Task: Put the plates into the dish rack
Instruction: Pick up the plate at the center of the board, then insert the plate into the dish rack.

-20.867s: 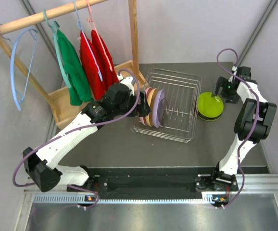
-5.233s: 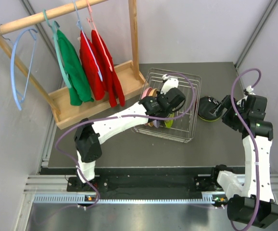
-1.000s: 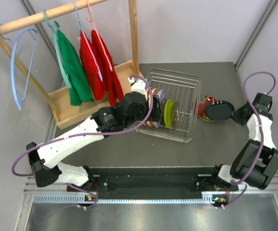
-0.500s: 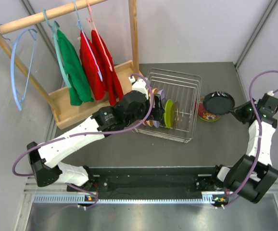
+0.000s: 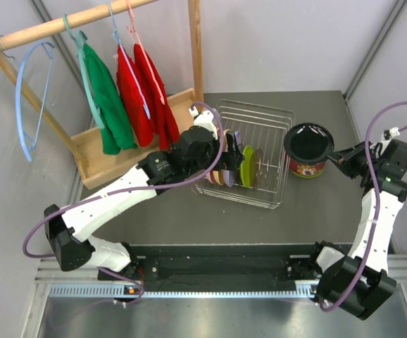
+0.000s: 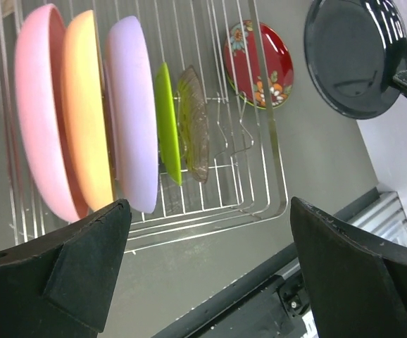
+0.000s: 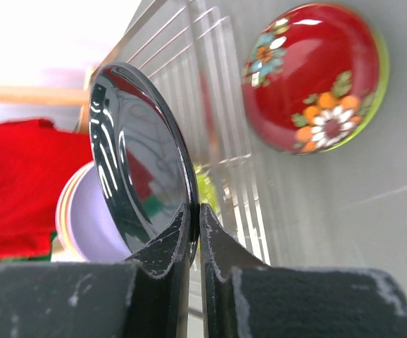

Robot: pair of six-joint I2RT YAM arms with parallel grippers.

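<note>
Since half a second ago, the right gripper point(image 5: 341, 158) has carried the glossy dark round plate point(image 5: 309, 142) up and towards the silver wire dish rack point(image 5: 267, 190). The plate now hangs just off the rack's right side, partly covering the red round plate with a flower pattern point(image 5: 303, 169) from above. The left arm has barely shifted and stays over the rack's left end.

We can read no writing on any plate.

The overhead view shows the red plate only in part. The left wrist view shows it whole point(image 6: 260, 63), lying flat just beyond the rack's right side. That view also lays out the row on edge between the rack's dividers: pink plate point(image 6: 38, 120), orange-tan plate point(image 6: 87, 105), lavender plate point(image 6: 129, 113), smaller lime green plate point(image 6: 165, 123), then clear ribbed plate point(image 6: 193, 120).

The right wrist view shows the grip: both fingers are pinched tight on the dark plate's point(image 7: 136, 162) rim, the plate held roughly flat.

The left gripper point(image 6: 208, 204) has its jaws spread wide, holding nothing and touching nothing, above the rack's near edge.
</note>
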